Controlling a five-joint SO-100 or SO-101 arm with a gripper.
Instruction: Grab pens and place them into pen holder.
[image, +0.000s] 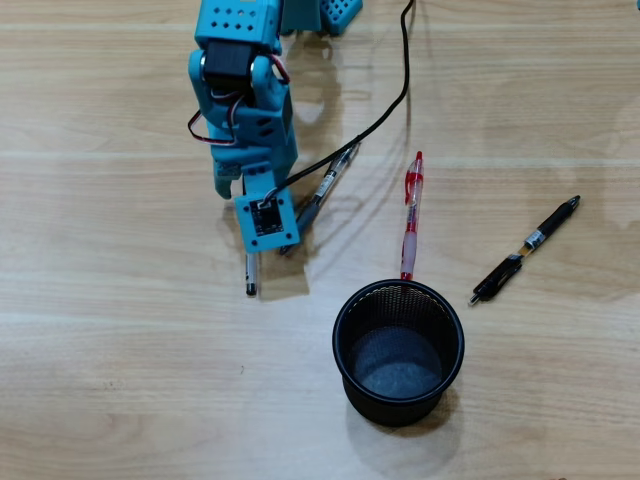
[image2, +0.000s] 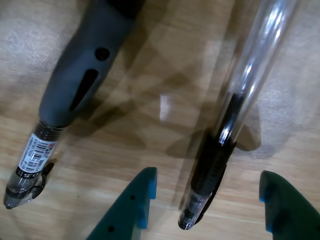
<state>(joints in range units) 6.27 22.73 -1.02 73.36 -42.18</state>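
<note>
In the wrist view my gripper (image2: 207, 192) is open, its two teal fingertips (image2: 144, 192) standing on either side of the clear pen with the black cap (image2: 222, 132), which lies on the table without touching them. The grey-black pen (image2: 75, 90) lies to the left of it. From overhead, the blue arm (image: 245, 110) hides the jaws; only the clear pen's end (image: 250, 276) sticks out below it. The grey-black pen (image: 325, 190), the red pen (image: 411, 215) and the black pen with a silver band (image: 525, 250) lie flat on the table. The black mesh pen holder (image: 345, 330) stands upright at lower centre.
A black cable (image: 395, 100) runs from the top edge down to the small camera board (image: 266, 218) on the wrist. The table is light wood (image: 120, 380). The red pen's tip lies right at the holder's far rim.
</note>
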